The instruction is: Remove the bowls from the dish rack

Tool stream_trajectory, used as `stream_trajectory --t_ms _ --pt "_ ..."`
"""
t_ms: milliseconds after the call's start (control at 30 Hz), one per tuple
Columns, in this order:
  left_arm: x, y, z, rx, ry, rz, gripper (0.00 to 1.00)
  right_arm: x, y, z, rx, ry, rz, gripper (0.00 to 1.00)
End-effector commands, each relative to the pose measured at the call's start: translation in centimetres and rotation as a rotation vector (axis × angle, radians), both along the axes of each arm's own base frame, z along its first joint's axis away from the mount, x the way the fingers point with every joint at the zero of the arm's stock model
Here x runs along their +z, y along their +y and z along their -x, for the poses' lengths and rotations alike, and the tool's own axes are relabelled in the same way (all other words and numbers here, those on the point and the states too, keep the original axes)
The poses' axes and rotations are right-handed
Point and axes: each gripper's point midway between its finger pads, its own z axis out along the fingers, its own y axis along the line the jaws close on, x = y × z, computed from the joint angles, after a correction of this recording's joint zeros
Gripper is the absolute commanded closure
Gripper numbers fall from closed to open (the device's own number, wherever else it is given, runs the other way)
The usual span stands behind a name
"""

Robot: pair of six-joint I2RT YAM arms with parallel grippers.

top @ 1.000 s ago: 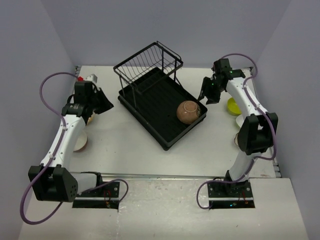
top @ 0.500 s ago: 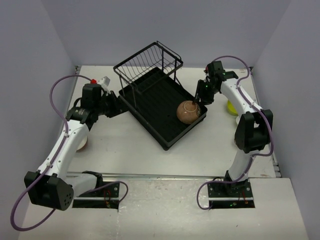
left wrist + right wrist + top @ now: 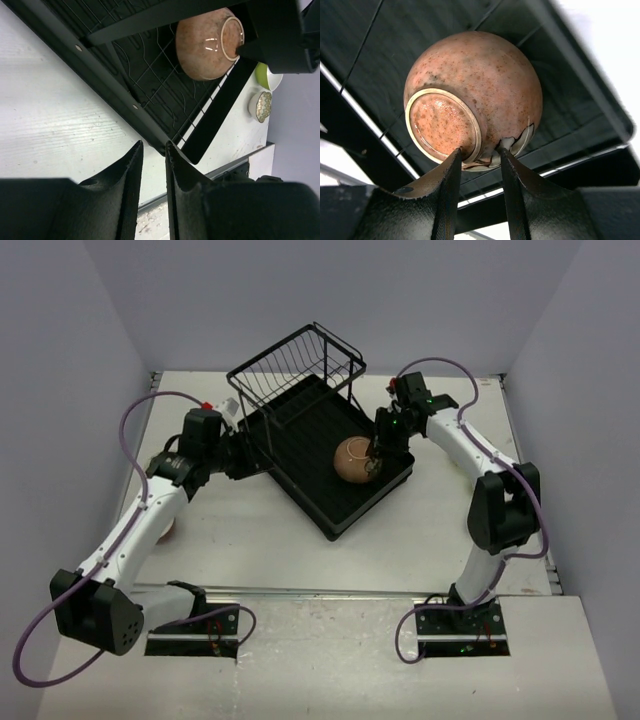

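Observation:
The black dish rack (image 3: 300,475) lies slantwise mid-table, its raised wire basket (image 3: 295,365) at the far end. One tan-brown bowl (image 3: 350,460) rests bottom-up and tilted in the rack's tray. In the right wrist view the bowl (image 3: 480,85) shows its foot ring, and my right gripper (image 3: 480,150) pinches that ring's edge between its fingertips. My right gripper (image 3: 375,458) is at the bowl's right side. My left gripper (image 3: 250,455) hovers at the rack's left rim, and my left gripper (image 3: 152,146) has its fingers a small gap apart with nothing between them.
A lime-green bowl (image 3: 265,77) and a white patterned bowl (image 3: 261,106) stand on the table right of the rack. A reddish bowl (image 3: 166,528) peeks out under my left arm. Walls close in the table on three sides.
My right gripper came down onto the tan-brown bowl and narrowed on its foot ring; the bowl shifted left and tilted. My left arm swung right to the rack's left rim.

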Motion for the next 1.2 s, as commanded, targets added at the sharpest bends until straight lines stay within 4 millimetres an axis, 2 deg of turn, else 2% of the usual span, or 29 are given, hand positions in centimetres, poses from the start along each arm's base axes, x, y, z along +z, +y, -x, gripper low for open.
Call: stream_trajectory --t_ms 0,100,267,433,533,767,867,933,1133,1167 --pt "0.7 -1.7 -0.7 -0.024 -0.007 0.028 0.75 -2.2 1.2 2.9 0.051 0.097 0.027 0.63" --pt "0.2 -2.7 -0.8 -0.034 0.012 0.016 0.75 -2.0 1.9 2.9 0.070 0.094 0.026 0.63" --pt "0.3 -4.1 -1.1 -0.056 0.011 0.017 0.75 -1.3 3.4 3.0 0.106 0.092 0.022 0.64" --pt "0.3 -4.5 -1.6 -0.055 0.015 0.021 0.74 -0.6 5.7 3.0 0.174 0.090 -0.005 0.64" --pt "0.4 -4.8 -1.7 -0.056 0.017 0.027 0.74 -0.3 6.2 3.1 0.193 0.090 -0.001 0.62" --pt "-0.3 -5.9 -2.3 -0.060 0.033 0.044 0.74 2.0 5.5 3.3 0.184 0.040 0.012 0.38" --pt "-0.6 -6.6 -2.6 -0.069 0.043 0.046 0.74 2.3 5.5 3.6 0.189 0.042 -0.015 0.28" --pt "-0.5 -7.4 -2.7 -0.082 0.039 0.051 0.74 2.1 5.6 3.7 0.195 0.054 -0.032 0.18" --pt "-1.2 -9.6 -3.0 -0.103 0.061 0.050 0.74 1.5 6.3 3.4 0.226 0.063 -0.107 0.11" --pt "-1.1 -9.8 -3.3 -0.099 0.055 0.048 0.74 1.4 6.3 3.3 0.228 0.059 -0.120 0.06"
